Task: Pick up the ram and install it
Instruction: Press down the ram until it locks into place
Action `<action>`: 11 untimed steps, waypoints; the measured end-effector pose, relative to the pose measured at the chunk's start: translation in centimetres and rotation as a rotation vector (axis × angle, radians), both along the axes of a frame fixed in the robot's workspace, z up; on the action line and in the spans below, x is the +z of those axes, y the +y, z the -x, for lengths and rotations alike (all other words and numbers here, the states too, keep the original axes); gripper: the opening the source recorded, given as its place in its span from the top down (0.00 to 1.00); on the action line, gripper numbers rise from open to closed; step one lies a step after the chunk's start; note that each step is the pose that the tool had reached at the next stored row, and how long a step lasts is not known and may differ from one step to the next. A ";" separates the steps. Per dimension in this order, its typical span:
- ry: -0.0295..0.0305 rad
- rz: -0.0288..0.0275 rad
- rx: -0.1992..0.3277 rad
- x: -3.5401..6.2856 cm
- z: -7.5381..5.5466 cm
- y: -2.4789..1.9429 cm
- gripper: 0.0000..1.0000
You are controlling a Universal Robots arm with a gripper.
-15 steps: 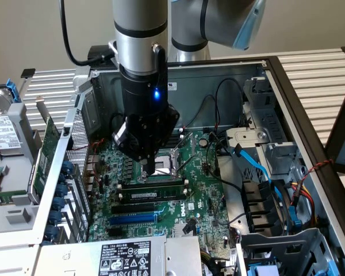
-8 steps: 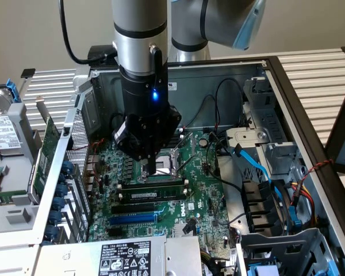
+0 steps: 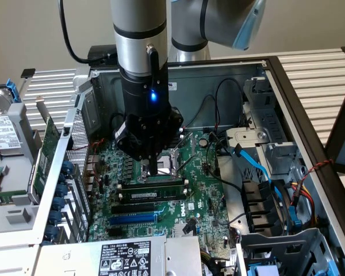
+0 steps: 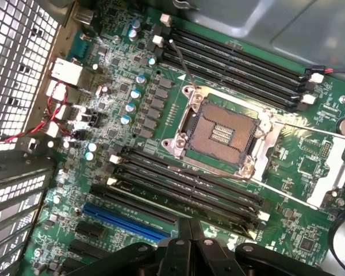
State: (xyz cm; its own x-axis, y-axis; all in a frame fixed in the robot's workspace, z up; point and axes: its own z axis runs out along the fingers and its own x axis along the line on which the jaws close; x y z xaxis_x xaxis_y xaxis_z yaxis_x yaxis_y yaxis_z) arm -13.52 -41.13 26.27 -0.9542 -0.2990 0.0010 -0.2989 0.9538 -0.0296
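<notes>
The closed hand (image 3: 153, 170) is above the ram (image 3: 155, 190) beside the CPU socket (image 4: 218, 135); even downward force should seat it squarely.

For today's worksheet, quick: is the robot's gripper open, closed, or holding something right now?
Gripper: closed, fingers together, holding nothing that can be seen; its tip is just above the ram seated in a memory slot on the motherboard.

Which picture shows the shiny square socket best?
The wrist view: the whole socket lies open, its gold contacts plain. In the exterior view the gripper covers most of it, leaving its metal edge.
</notes>
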 end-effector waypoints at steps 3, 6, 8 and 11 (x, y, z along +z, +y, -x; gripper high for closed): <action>-0.0051 0.0031 -0.033 -0.04 0.0 0.00 0.90; -0.0101 0.0061 -0.067 -0.09 0.0 0.00 0.90; -0.0129 0.0078 -0.090 -0.12 0.0 0.00 0.90; -0.0149 0.0094 -0.129 -0.17 0.0 0.00 0.90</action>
State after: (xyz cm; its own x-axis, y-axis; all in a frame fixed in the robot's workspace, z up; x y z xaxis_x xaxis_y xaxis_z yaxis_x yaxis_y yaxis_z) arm -13.52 -41.13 26.11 -0.9847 -0.1741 -0.0112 -0.1735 0.9839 -0.0422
